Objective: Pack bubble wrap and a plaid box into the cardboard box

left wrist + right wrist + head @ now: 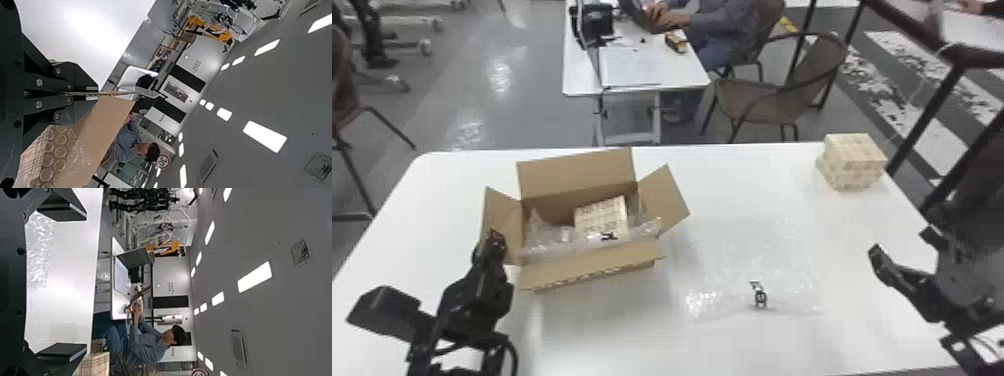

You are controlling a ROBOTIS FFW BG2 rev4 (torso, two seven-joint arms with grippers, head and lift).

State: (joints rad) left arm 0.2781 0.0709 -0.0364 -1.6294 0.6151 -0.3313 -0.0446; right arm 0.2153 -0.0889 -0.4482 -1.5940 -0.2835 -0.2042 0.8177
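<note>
One plaid box (601,215) sits in the cardboard box (587,267), whose left flap (504,220) the left gripper (98,93) pinches. Near the worktop's (612,330) far right corner, the plaid stack (854,162) looks light and firm, best taken across its sides by the spread right gripper (85,282). Flat bubble wrap (742,265) should slip and crumple; its clear edges are hard to trace.

Cardboard box (592,265) left of centre on the tabletop (612,340), plaid box (602,215) and bubble wrap (552,241) inside, bubble wrap sheet (727,290) right of centre, second plaid box (854,162) at upper right
</note>
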